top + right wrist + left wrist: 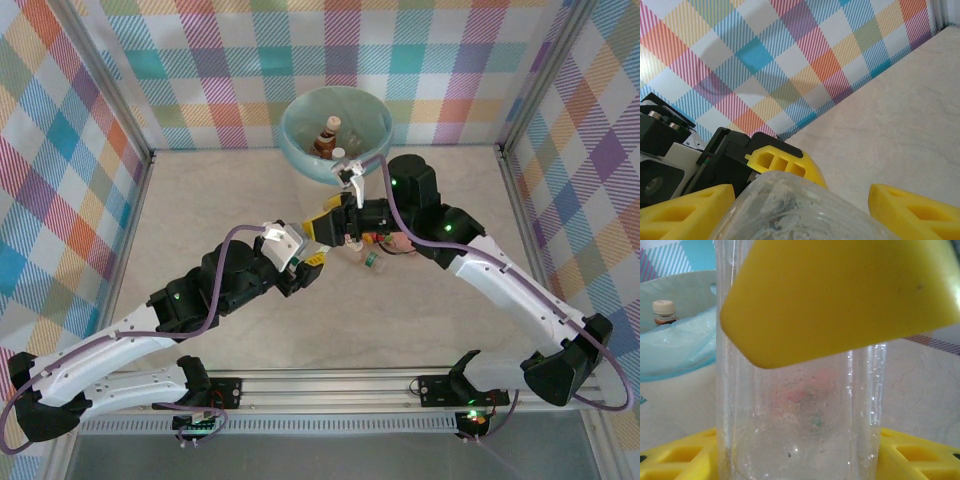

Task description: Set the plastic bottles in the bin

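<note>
Broadly, the task is judged to be partly done. The pale table (220, 330) is walled with coloured check cloth. At its far edge the bin (290, 140) is seen, round and lined with a pale teal bag. Inside it two bottles can be made out: a brown bottle (327, 135) and, near the rim, a white-capped bottle (338, 154). If more lie deeper in the bag, it cannot be told.

The two arms are brought together in the middle of the table, in front of the bin. The left gripper (318, 252) is closed on a clear bottle (800, 430); in the left wrist view its walls are touched by both yellow fingers. The same bottle is framed by the fingers of the right gripper (345, 222), which is placed just beyond the left one. Whether these fingers are pressed on the bottle or only stand beside it cannot be told. A handover from one arm to the other is supposed.

Just beside the grippers, on the table, a green-capped bottle (371, 261) and a pink bottle (402, 243) are waiting, the pink one partly covered by the right arm. So the clear bottle, these two and perhaps others hidden under the arms are left to be put in.
</note>
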Motion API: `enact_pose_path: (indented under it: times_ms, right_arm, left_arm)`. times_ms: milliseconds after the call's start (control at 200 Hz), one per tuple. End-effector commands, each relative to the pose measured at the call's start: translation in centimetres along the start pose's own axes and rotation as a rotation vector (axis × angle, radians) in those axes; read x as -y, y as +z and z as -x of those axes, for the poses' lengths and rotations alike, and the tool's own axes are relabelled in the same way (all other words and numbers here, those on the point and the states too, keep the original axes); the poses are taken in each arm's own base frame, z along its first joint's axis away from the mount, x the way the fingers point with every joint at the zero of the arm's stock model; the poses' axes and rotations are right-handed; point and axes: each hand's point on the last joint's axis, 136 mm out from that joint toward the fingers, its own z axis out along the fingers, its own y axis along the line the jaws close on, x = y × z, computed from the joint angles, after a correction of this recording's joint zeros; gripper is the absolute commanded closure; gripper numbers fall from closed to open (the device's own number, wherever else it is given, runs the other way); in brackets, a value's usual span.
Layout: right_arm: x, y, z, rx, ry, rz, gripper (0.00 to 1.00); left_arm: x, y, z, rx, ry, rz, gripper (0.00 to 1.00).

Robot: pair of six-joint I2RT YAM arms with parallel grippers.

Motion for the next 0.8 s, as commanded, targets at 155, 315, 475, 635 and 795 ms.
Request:
enact_pose_path:
  times_ms: [155, 315, 475, 635, 795]
  right_arm:
    - [-0.9, -1.1, 2.3, 0.042, -0.060, -0.056, 0.59]
    - [-1.5, -1.9, 3.8, 0.077, -0.095, -0.080, 0.60]
    - [-1.2, -2.9, 5.5, 0.126, -0.127, -0.154, 0.63]
    - [-0.5, -4.1, 7.0, 0.163, -0.177, -0.248, 0.63]
    - [0.1, -6.0, 9.1, 0.217, -0.247, -0.358, 0.64]
  left_arm:
    - [-1.6, -0.9, 1.9, 0.047, 0.009, 0.079, 0.30]
    - [-2.0, -1.6, 3.2, 0.084, 0.003, 0.089, 0.17]
    - [-2.4, -3.0, 4.8, 0.134, -0.011, 0.089, 0.08]
    - [-2.7, -4.9, 5.5, 0.182, -0.041, 0.079, 0.06]
    - [-3.2, -7.1, 5.8, 0.227, -0.077, 0.077, 0.04]
